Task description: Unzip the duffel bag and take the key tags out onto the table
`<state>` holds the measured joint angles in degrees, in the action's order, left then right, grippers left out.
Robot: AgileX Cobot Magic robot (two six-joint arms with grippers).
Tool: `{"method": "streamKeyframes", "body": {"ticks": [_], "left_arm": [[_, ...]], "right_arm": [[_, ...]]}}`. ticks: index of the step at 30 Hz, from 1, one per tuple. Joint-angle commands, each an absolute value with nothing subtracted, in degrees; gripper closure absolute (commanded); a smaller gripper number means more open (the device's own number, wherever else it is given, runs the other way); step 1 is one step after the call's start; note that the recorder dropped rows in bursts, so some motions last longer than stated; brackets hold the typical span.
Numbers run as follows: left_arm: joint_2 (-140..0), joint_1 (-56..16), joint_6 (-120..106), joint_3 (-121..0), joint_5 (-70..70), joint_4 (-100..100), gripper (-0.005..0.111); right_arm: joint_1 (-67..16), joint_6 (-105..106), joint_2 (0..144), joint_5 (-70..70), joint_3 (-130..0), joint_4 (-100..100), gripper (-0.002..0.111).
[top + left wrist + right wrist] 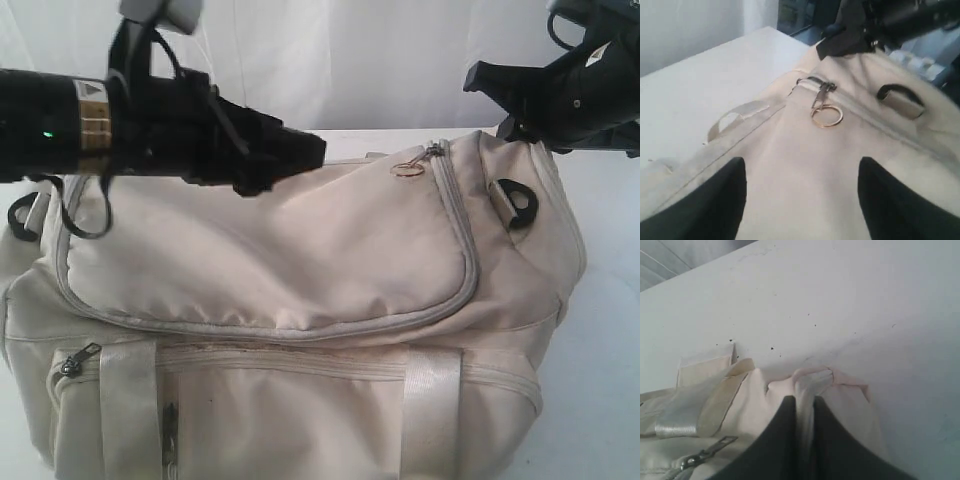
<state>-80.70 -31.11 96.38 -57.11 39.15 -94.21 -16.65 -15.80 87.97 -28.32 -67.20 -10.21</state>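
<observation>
My left fingers (300,152) are hovering spread apart over the duffel bag (300,260), which is sitting zipped on the white counter (600,380), with its ring pull (826,115) just ahead. My right fingers (804,415) are pinching a fold of the bag's end fabric.

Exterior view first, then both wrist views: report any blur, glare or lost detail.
Exterior view: backdrop blown out white, left arm a near-featureless black, duffel bag clear. Left wrist view: left gripper's fingers dark and defocused, ring pull fairly sharp. Right wrist view: right gripper's fingers blurred, table specks sharp.
</observation>
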Motion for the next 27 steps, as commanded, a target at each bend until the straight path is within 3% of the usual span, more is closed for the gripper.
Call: {"method": "streamKeyframes", "body": {"ticks": [1,5,12,22,27], "left_arm": [[-81.9,-37.9,76.6,-57.4,27.9,-94.2,0.04],[-84.2,-41.6,60.5,-57.4,24.0,-90.5,0.04],[-90.0,-45.3,16.8,-59.6,26.6,-52.3,0.04],[-96.0,-45.4,10.2,-63.5,28.5,-50.6,0.047],[-97.1,-45.4,7.5,-63.6,29.1,-49.7,0.057]], "right_arm": [[-16.0,-12.6,86.8,-23.4,-67.9,-9.3,0.108],[-16.0,-12.2,86.8,-23.4,-67.9,-9.4,0.108],[-16.0,-12.2,86.8,-23.5,-67.9,-9.4,0.108],[-16.0,-12.2,86.8,-23.9,-67.9,-9.4,0.108],[-16.0,-11.0,86.8,-23.9,-67.9,-10.6,0.108]]}}
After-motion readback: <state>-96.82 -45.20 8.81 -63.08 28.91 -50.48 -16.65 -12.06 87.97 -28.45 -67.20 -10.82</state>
